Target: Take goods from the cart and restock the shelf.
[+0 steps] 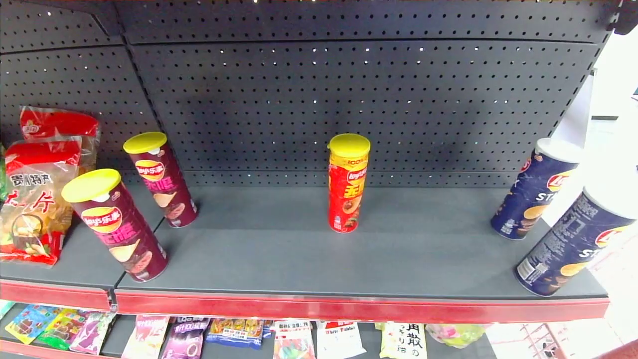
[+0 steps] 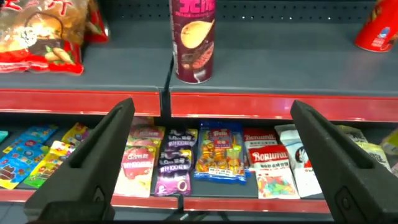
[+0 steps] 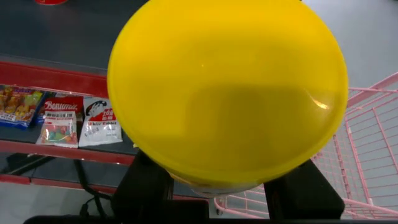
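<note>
The right gripper (image 3: 221, 190) is closed on a chip can (image 3: 227, 87), a finger on each side just under its yellow lid. The lid end faces the wrist camera, so the can's long axis runs straight away from it and the body is hidden behind the lid. It is held in front of the shelf (image 1: 349, 259), by its red front edge, with the pink cart (image 3: 373, 143) beside it. The left gripper (image 2: 211, 146) is spread wide and holds nothing, facing that front edge below a purple can (image 2: 193, 40) that stands upright, as does the red can (image 1: 347, 184) at mid-shelf.
</note>
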